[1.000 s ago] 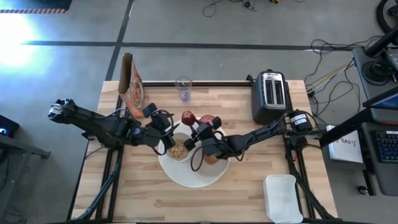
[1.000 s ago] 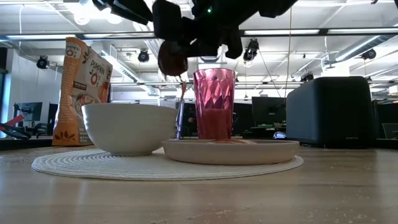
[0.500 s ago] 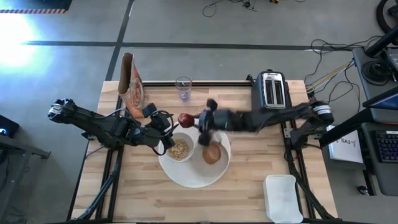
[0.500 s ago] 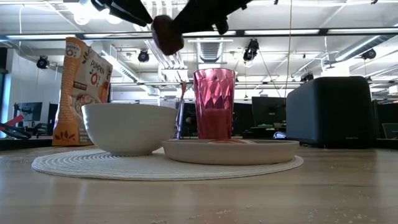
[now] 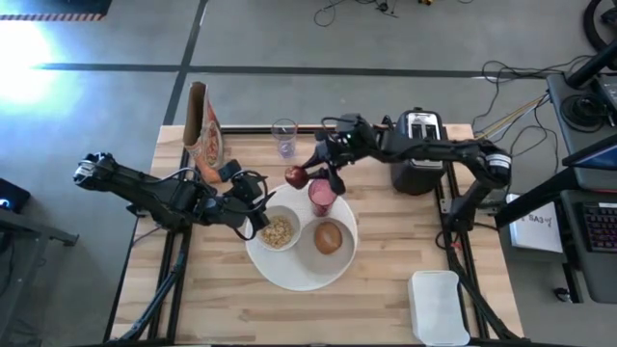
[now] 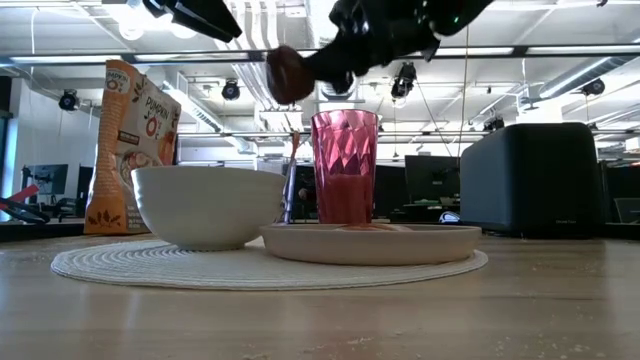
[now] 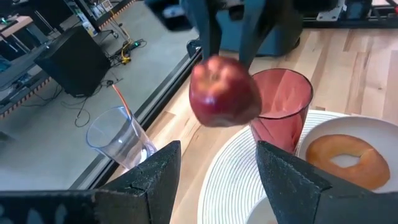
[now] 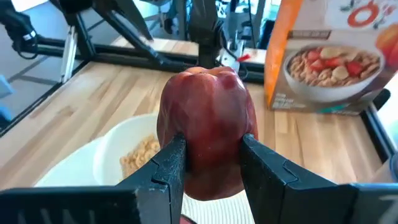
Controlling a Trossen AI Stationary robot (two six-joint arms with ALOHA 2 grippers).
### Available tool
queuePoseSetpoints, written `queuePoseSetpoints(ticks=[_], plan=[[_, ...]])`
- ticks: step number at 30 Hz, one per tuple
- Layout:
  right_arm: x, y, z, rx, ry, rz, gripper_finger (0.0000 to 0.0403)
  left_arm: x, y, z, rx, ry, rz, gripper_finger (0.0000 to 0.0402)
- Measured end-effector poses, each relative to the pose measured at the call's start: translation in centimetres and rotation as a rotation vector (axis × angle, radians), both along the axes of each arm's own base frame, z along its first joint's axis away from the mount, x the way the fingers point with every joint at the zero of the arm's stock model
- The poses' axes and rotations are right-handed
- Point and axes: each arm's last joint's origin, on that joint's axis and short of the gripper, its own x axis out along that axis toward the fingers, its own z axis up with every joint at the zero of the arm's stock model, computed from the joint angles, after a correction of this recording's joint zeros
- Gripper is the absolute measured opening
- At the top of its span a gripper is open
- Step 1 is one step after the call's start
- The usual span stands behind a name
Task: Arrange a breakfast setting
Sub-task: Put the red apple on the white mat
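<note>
R pincer (image 8: 210,163) pinching red fruit (image 5: 294,176) above table, L pincer (image 7: 214,180) spread nr bowl (image 5: 279,230).

Cereal box (image 5: 203,132), clear glass (image 5: 283,137) crowd table's (image 5: 386,280) rear.

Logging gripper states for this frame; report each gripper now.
Left gripper: open, holding nothing, beside the small white bowl.
Right gripper: shut on the dark-red apple, held in the air beside the pink tumbler.
</note>
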Motion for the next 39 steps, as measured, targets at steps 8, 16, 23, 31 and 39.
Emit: queuePoseSetpoints(ticks=[8,16,23,31,39], plan=[[1.4,-4.1,-4.0,0.042,-0.025,0.052,0.0116,0.0,0.0,0.0,0.001,-0.001,0.001,0.0194],[2.8,-6.5,-7.2,0.086,-0.108,0.148,0.0116,0.0,0.1,0.1,0.024,-0.01,0.028,0.0194],[2.0,-8.1,-8.0,0.192,-0.097,0.224,0.0116,0.0,0.1,0.1,0.024,-0.01,0.028,0.0194],[1.1,-9.0,-7.8,0.212,-0.135,0.352,0.0116,-0.1,0.1,0.1,0.035,-0.014,0.041,0.0194],[0.5,-10.0,-8.4,0.233,-0.146,0.402,0.0116,0.0,0.1,0.1,0.035,-0.015,0.041,0.0194]])
